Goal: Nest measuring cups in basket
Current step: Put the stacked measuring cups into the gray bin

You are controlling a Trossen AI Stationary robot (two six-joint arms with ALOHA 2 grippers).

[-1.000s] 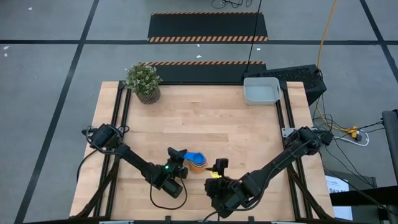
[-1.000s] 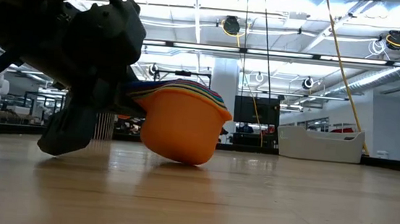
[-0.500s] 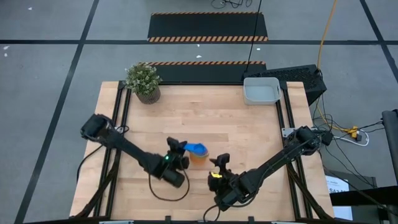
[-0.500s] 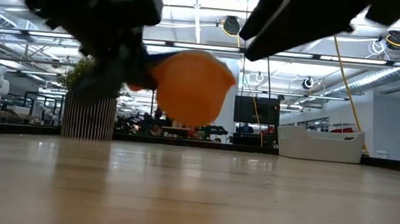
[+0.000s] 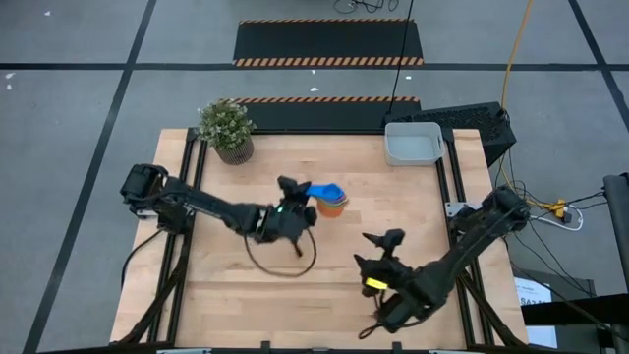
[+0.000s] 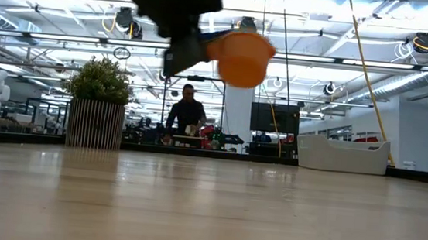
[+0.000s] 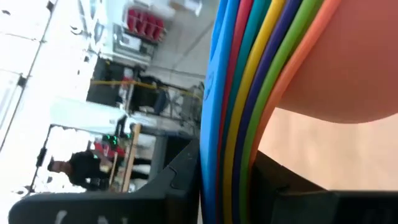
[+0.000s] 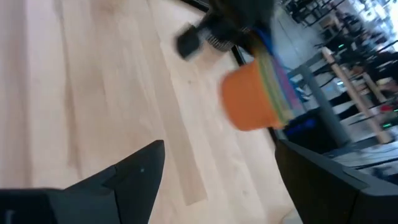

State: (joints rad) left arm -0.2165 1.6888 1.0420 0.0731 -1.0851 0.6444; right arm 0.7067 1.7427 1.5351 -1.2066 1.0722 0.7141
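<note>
One cup stack [image 5: 328, 198] – one basket [image 5: 413, 144] – one plant [image 5: 227, 129].

Bare table [image 5: 373, 192] lies open toward the basket [image 5: 413, 146]; plant [image 5: 227, 128] stands aside.

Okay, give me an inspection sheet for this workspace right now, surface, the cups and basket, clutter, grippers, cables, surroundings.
Surface: wooden table, bare across the middle.
Job's things: nested measuring cups, orange outermost, light blue on top, lifted clear of the table; grey basket at the far right corner, nothing seen inside.
Clutter: potted plant at the far left corner.
Grippers: left gripper shut on the cups' handles at mid-table; right gripper open, empty, right of the table's middle.
Cables: a loop of dark cable hangs from the left arm; yellow cable on the floor at right.
Surroundings: a person stands in the room behind.
</note>
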